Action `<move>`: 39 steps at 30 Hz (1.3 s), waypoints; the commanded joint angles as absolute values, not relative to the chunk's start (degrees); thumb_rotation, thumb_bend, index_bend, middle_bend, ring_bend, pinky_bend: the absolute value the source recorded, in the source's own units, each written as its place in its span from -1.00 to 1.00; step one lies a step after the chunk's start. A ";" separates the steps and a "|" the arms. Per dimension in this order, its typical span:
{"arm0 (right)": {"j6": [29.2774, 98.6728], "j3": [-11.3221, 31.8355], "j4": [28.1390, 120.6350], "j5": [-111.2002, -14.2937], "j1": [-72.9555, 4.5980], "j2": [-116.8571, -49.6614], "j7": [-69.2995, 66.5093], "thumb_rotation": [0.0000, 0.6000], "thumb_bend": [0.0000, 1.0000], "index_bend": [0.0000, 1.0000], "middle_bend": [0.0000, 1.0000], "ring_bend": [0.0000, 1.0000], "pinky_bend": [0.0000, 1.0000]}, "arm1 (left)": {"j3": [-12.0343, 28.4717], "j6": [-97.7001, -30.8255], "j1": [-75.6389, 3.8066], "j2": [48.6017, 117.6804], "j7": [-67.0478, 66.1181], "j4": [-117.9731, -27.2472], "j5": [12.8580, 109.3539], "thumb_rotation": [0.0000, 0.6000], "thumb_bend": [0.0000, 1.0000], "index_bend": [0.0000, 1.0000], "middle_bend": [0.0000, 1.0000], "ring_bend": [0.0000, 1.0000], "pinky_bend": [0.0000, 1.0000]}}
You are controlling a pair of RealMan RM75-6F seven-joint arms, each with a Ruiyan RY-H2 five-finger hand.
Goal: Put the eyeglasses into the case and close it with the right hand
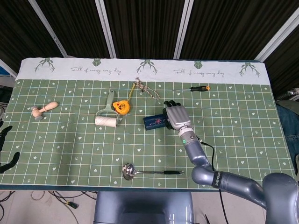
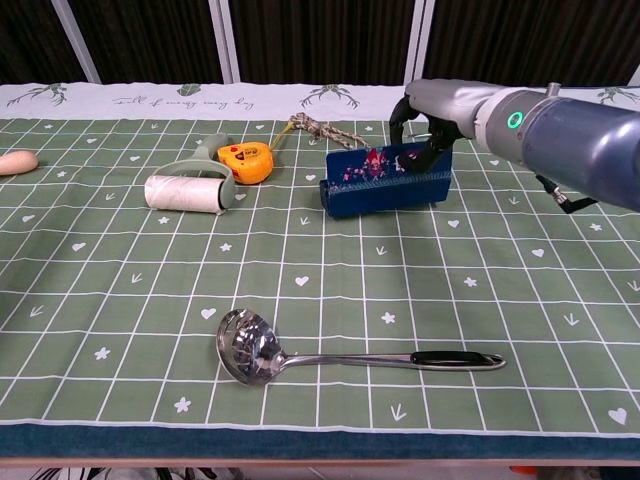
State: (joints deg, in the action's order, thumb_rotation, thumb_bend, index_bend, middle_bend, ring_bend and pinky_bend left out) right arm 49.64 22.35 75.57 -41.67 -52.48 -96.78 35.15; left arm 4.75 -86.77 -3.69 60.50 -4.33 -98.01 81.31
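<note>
The blue flower-patterned eyeglasses case [image 1: 153, 122] [image 2: 385, 185] sits mid-table, right of the tape measure. In the chest view its patterned lid stands raised and tilted over the base. My right hand [image 1: 176, 116] [image 2: 445, 112] reaches over the case's right end, with its dark fingers [image 2: 432, 148] curled over the lid's top edge. The eyeglasses do not show in either view; the lid and hand hide the inside of the case. Only the dark fingertips of my left hand [image 1: 5, 148] show at the far left edge, spread apart and holding nothing.
A lint roller [image 1: 106, 118], a yellow tape measure [image 1: 121, 107] and a rope [image 1: 143, 88] lie left of and behind the case. A screwdriver [image 1: 192, 88] is at the back, a metal ladle [image 2: 350, 357] near the front edge, and a wooden tool [image 1: 44, 110] far left.
</note>
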 commanded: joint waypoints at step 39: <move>48.82 16.46 70.62 -32.55 -61.18 -96.99 38.45 1.00 -0.87 -0.95 -0.70 -0.77 -0.55 | 4.78 -86.55 -3.77 60.28 -4.10 -98.31 81.28 1.00 -0.37 -0.76 -1.00 -1.00 -1.00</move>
